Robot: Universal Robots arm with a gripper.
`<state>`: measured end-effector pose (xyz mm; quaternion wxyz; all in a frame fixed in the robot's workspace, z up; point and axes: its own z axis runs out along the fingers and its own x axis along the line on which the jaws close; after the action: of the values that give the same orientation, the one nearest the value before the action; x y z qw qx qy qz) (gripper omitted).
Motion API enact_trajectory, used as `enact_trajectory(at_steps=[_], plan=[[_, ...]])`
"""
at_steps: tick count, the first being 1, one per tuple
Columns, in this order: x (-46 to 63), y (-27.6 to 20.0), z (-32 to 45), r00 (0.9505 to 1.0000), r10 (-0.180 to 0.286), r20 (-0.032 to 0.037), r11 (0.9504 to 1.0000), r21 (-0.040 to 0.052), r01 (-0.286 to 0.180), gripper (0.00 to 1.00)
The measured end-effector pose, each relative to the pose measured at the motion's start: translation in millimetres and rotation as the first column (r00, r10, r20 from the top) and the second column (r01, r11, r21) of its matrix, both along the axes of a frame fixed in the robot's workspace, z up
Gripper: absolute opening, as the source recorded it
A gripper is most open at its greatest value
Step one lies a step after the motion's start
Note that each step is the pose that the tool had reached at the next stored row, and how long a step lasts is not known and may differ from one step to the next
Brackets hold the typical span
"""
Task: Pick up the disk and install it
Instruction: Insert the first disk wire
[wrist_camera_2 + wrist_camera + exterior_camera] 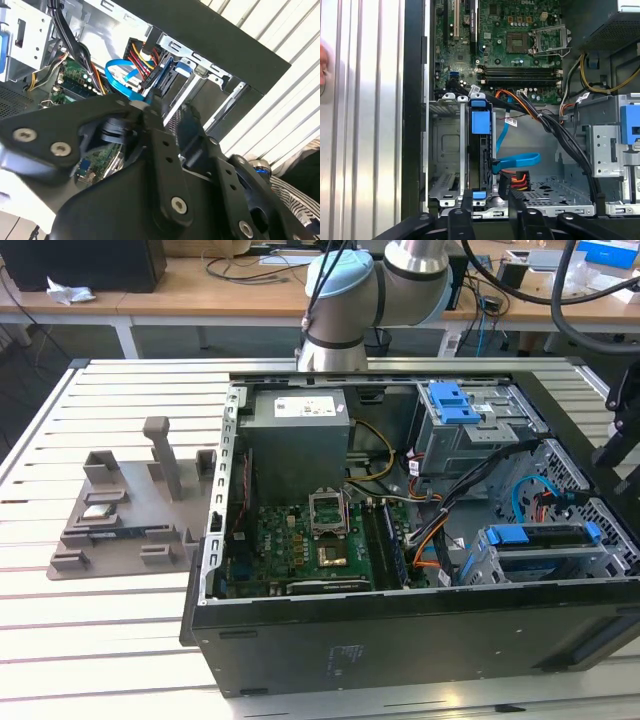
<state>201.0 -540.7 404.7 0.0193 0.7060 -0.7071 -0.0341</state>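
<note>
Disk [545, 540] seated in the bay at the case's corner, exterior view's right.
In the first wrist view, released fingers [462, 216] straddle its blue carrier end; rigid, fragile, probably best held by carrier edges.

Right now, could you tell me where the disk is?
The disk stands on edge in the metal drive bay of the computer case, at the exterior view's lower right.

Disk [479, 165] sits edge-on in bay, label hidden; arm [380, 285] cropped by frame.
</note>
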Motion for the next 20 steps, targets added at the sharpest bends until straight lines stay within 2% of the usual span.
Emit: enact_trajectory(at_steps=[1, 2, 3, 4, 5, 6, 16, 18, 20], plan=[[0.0, 0.0, -0.1, 1.0, 0.0, 0.0001, 1.0, -0.0019, 0.0, 0.42], [0.0, 1.2, -2.5, 1.0, 0.0, -0.0001, 1.0, -0.0043, 0.0, 0.42], [0.0, 5.2, -8.9, 1.0, 0.0, -0.0001, 1.0, -0.0053, 0.0, 0.42], [0.7, 11.1, -14.7, 1.0, 0.0, -0.0003, 1.0, -0.0077, 0.0, 0.42], [1.7, 14.6, -16.5, 1.0, 0.0, -0.0002, 0.9999, -0.0113, 0.0, 0.42], [2.7, 16.1, -18.0, 1.0, 0.0, -0.0004, 0.9999, -0.0114, 0.0, 0.42], [6.4, 16.7, -23.4, 1.0, 0.0, -0.0007, 0.9999, -0.0116, 0.0, 0.42], [7.9, 17.7, -25.9, 1.0, 0.0, -0.0008, 0.9999, -0.0116, 0.0, 0.42], [9.2, 18.2, -32.2, 1.0, 0.0, -0.0012, 0.9999, -0.0116, 0.0, 0.42]])
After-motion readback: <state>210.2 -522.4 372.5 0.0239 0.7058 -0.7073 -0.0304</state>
